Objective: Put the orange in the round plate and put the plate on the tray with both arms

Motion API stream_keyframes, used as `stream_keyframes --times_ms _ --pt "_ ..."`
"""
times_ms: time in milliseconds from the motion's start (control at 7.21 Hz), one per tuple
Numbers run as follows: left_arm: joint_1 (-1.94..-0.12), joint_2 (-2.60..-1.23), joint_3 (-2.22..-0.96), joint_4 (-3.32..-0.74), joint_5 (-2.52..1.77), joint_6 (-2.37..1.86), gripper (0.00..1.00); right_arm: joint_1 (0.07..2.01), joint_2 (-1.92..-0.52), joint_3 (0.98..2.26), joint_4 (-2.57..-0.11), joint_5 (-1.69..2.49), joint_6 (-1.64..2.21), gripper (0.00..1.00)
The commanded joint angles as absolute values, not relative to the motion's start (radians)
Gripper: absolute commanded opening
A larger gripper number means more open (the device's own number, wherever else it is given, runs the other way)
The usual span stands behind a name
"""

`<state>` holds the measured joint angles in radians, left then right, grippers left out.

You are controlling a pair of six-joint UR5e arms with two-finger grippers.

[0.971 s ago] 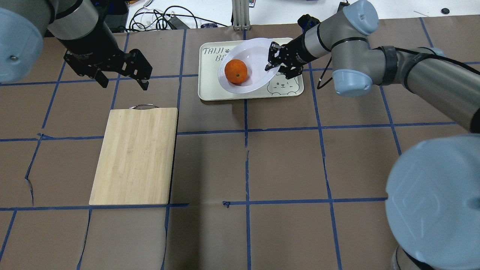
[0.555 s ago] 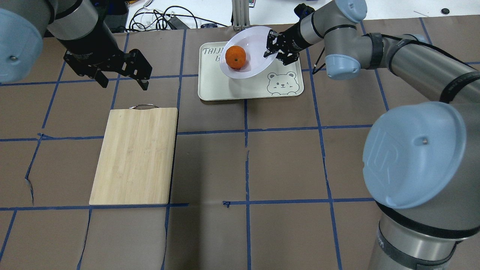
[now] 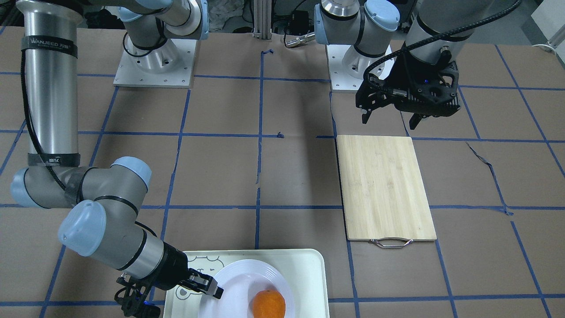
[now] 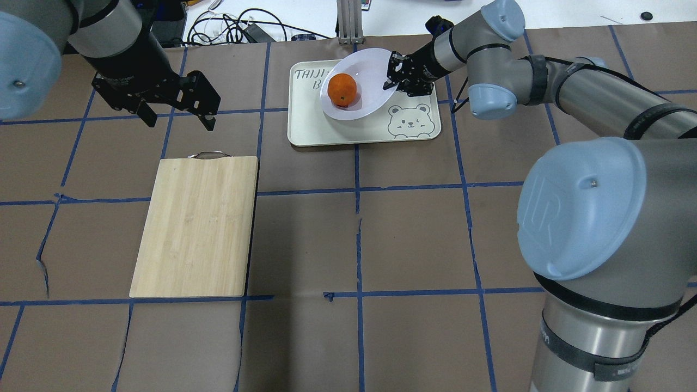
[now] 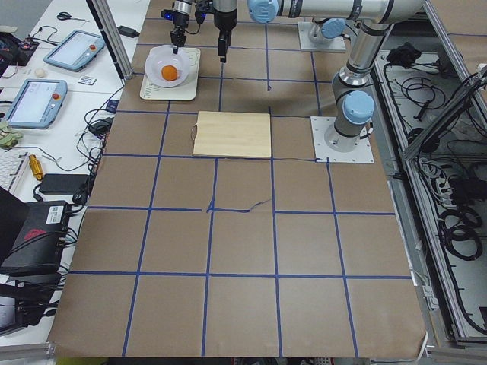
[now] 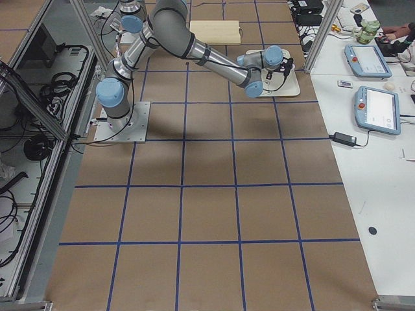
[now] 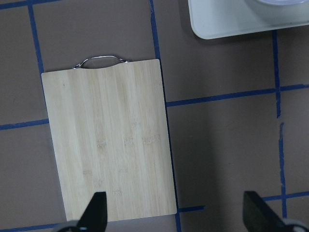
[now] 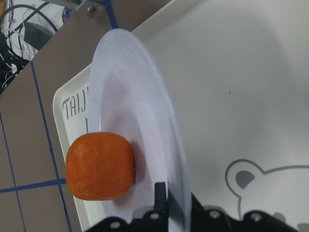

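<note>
The orange (image 4: 342, 90) lies in the white round plate (image 4: 366, 68), which sits tilted over the far part of the cream tray (image 4: 310, 125) with the bear face. My right gripper (image 4: 393, 76) is shut on the plate's right rim. The right wrist view shows the orange (image 8: 100, 166) resting low in the tilted plate (image 8: 140, 121) above the tray (image 8: 241, 72); whether the plate touches the tray cannot be told. My left gripper (image 4: 179, 124) hangs open and holds nothing, to the left of the tray and above the table.
A bamboo cutting board (image 4: 196, 226) with a metal handle lies on the left half of the table, just near of the left gripper. Cables and a metal post stand behind the tray at the table's far edge.
The right gripper has carried the plate with the orange toward the tray's far side, and the arm's elbow has swung in. The left arm has not moved.
</note>
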<state>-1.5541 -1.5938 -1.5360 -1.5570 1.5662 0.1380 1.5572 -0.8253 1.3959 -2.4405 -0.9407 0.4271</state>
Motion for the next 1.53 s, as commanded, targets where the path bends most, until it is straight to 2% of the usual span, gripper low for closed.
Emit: stream_keyframes --times_ms 0,277,555,832,1387 --pt "-1.552 -1.594 -1.536 -1.557 1.566 0.138 1.0 1.527 -0.841 1.397 -2.441 -0.966 0.408 0.98" --pt "-1.551 -1.597 -1.536 -1.557 1.566 0.138 1.0 1.502 -0.891 1.393 -2.406 -1.136 0.294 1.0" --pt "-1.549 -1.597 -1.536 -1.557 1.565 0.138 1.0 1.494 -0.987 1.365 -2.233 -1.277 0.192 1.0" --pt "-1.549 -1.597 -1.536 -1.557 1.565 0.138 1.0 1.509 -1.125 1.326 -1.951 -1.331 0.187 1.0" --pt "-1.549 -1.597 -1.536 -1.555 1.565 0.138 1.0 1.658 -1.337 1.338 -1.673 -1.638 0.17 1.0"
